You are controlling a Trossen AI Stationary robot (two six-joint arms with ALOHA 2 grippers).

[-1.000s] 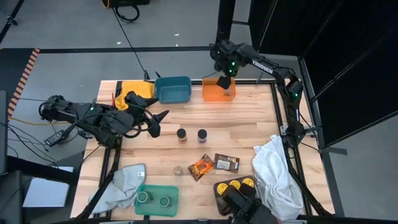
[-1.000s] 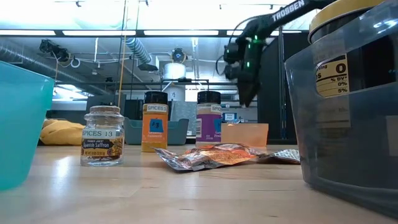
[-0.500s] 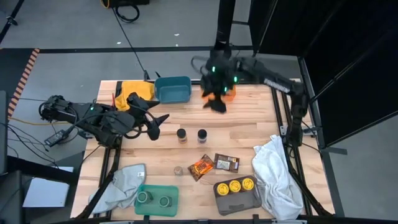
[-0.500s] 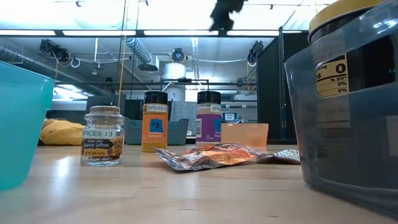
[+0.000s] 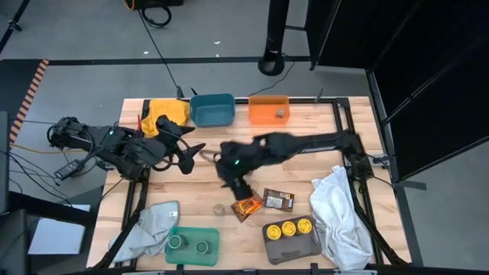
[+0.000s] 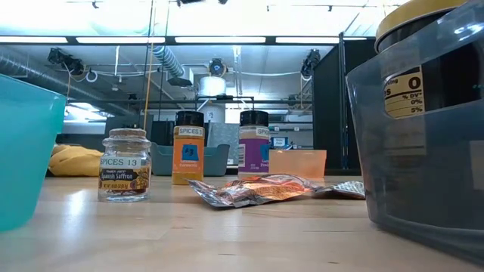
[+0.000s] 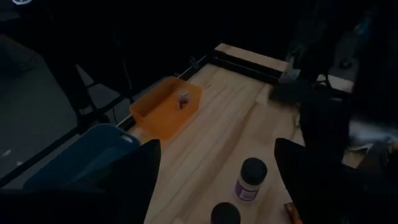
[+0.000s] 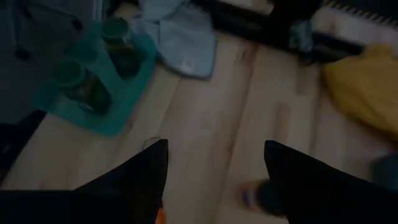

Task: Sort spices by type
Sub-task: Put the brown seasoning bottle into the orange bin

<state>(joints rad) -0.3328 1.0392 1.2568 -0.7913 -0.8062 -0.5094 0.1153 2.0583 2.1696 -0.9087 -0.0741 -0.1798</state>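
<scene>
Spices, high view: one small jar (image 5: 280, 114) stands in the orange bin (image 5: 262, 116) at the bench's far edge. Two green-lidded jars (image 5: 176, 242) are in the green tray (image 5: 191, 231) and three yellow-lidded jars (image 5: 289, 228) in the dark tray (image 5: 290, 248), both at the near edge.
Change, high view: half a second ago my right gripper (image 5: 238, 187) was at the orange bin. Now it has swung to mid-bench, above the orange packet (image 5: 247, 205) and covering the two dark-lidded jars.
Meaning: I judge that drop done and the next pick starting; the clear jar (image 5: 219, 208) and both packets remain unsorted.
Left gripper, high view: the left gripper (image 5: 195, 153) waits near the left edge, fingers spread.
Packets' axes, high view: both lie flat. The orange packet's long axis runs diagonally, and the brown packet (image 5: 278, 200) lies roughly along the near edge.
Jars' axes, low view: the saffron jar (image 6: 124, 165), the orange-labelled jar (image 6: 188, 147) and the purple-labelled jar (image 6: 254, 142) all stand upright, lids up, long axes vertical. No gripper shows here now.
Left wrist view: my own fingers are wide apart with nothing between them. The purple-labelled jar is upright ahead, with the orange bin beyond it.
Right wrist view: fingers apart, with bench and a dark-lidded jar showing below between them. The green tray and its jars are beyond, so nothing is held.
</scene>
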